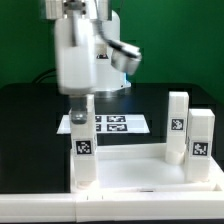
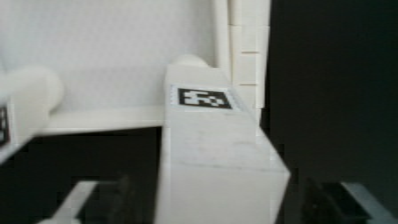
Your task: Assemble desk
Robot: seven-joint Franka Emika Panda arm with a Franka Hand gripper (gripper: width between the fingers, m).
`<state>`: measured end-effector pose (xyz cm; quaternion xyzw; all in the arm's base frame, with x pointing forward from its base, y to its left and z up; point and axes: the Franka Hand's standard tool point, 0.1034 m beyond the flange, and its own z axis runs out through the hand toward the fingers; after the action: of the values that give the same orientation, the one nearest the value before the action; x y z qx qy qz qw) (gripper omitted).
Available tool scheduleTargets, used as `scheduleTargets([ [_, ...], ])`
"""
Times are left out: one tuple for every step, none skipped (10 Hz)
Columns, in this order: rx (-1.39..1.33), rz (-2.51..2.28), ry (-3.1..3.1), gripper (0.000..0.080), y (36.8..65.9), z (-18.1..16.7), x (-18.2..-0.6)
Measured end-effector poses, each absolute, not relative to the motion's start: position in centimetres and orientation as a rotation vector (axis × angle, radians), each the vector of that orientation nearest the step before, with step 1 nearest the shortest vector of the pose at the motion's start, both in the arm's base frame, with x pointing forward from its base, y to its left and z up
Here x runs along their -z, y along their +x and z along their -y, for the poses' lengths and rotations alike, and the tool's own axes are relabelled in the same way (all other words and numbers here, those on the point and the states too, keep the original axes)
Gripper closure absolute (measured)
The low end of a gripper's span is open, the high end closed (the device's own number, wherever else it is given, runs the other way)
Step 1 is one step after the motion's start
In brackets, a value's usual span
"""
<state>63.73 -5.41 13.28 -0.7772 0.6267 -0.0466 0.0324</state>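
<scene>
Black tabletop and green backdrop frame my work. Nearest the exterior view sits the desk (image 1: 140, 172), its tabletop flat with legs pointing up so they can be screwed into the corner sockets. My gripper (image 1: 82, 103) hangs over the near leg (image 1: 84, 158), fingers spread, clear of it, which suggests it now stands seated. Beyond lies the marker board (image 1: 105, 124).

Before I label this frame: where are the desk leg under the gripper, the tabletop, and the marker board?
Leg under the gripper (image 1: 84, 155), exterior view, on its tagged face.
Tabletop (image 1: 135, 173), exterior view, on its bare flat surface.
Marker board (image 1: 135, 124), exterior view, on its white sheet.
</scene>
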Motion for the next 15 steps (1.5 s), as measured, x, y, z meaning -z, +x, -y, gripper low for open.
scheduleTargets([
  [0.143, -1.763, -2.523, 0.0198, 63.66, 4.84, -13.01],
  [0.139, -1.556, -2.662, 0.0198, 63.42, 4.47, -12.63],
  [0.142, -1.517, -2.687, 0.0158, 63.43, 4.59, -12.64],
  [0.145, -1.405, -2.752, 0.0152, 63.42, 4.64, -12.63],
  [0.147, -1.313, -2.801, 0.0152, 63.42, 4.65, -12.63],
  [0.149, -1.236, -2.838, 0.0151, 63.41, 4.61, -12.6],
  [0.153, -0.891, -2.984, 0.0151, 63.39, 4.36, -12.5],
  [0.151, -0.612, -3.052, 0.0151, 63.34, 4.41, -12.36],
  [0.15, -0.618, -3.055, 0.0151, 63.31, 4.65, -12.34],
  [0.15, -0.65, -3.048, 0.026, 63.3, 4.63, -12.33],
  [0.149, -0.651, -3.048, 0.026, 63.3, 4.68, -12.32],
  [0.149, -0.693, -3.036, 0.0396, 63.29, 4.65, -12.3],
  [0.139, -0.93, -2.968, 0.0515, 63.35, 4.72, -12.23],
  [0.13, -1.136, -2.893, 0.0515, 63.47, 4.85, -12.19],
  [0.126, -1.376, -2.779, 0.0515, 63.44, 4.88, -12.15],
])
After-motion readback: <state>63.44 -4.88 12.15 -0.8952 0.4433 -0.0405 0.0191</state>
